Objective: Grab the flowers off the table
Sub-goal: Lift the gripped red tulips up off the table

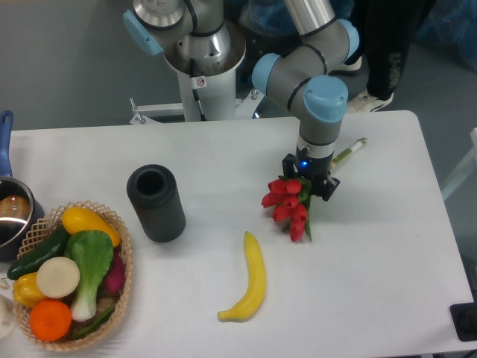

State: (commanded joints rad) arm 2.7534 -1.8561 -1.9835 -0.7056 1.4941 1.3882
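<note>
— Where are the flowers (290, 209)?
— Right of centre on the table (373, 283) — beyond the banana's (250, 280) tip.
— And the gripper (308, 183)?
— I see it clamped on their stems.

1. Honestly there's no readable text anywhere here. No words, brand names or numbers you can make out.
2. Closest thing is a small white sticker (198, 81) with a red mark on the robot's base column (200, 89), looks like a warning sign, but it's way too small to read.
3. There's a blue light (302, 157) glowing on the arm just above the gripper (307, 188), an indicator only, no characters on it.
4. The black cylinder (156, 203), the banana (250, 280) and the basket (119, 287) all show plain surfaces, no labels visible.
</note>
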